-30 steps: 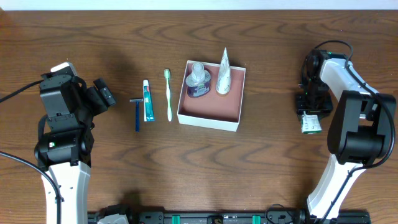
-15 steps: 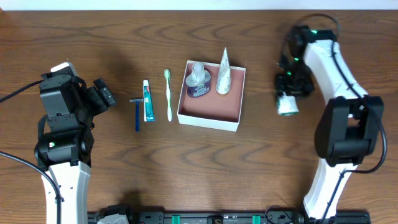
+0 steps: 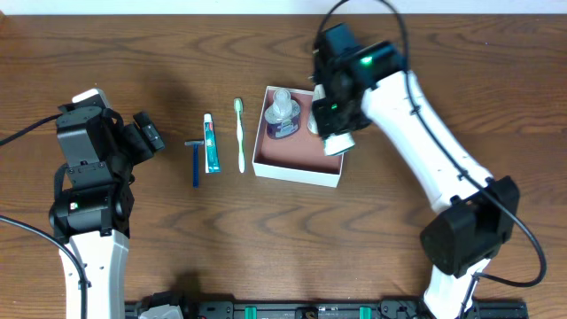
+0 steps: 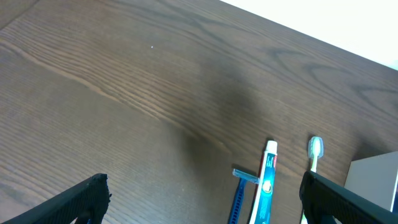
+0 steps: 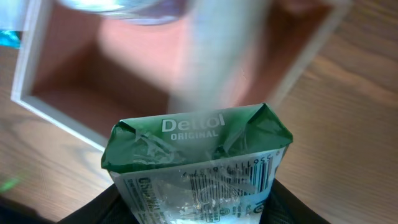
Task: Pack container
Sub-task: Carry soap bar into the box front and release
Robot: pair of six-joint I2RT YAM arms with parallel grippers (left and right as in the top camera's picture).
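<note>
Cardboard container (image 3: 297, 158), white walls, reddish-brown inside, mid table (image 3: 177, 239). Purple-based bottle (image 3: 282, 117) in its far-left corner. Right end effector (image 3: 335, 131) over container's right wall, pinching green-and-white Dettol pack (image 5: 196, 155). Left of container, side by side on table: toothbrush (image 3: 239, 135), toothpaste (image 3: 211, 143), razor (image 3: 195, 161). Left end effector (image 3: 146, 133) farther left, fingers spread wide, holding nothing.
</note>
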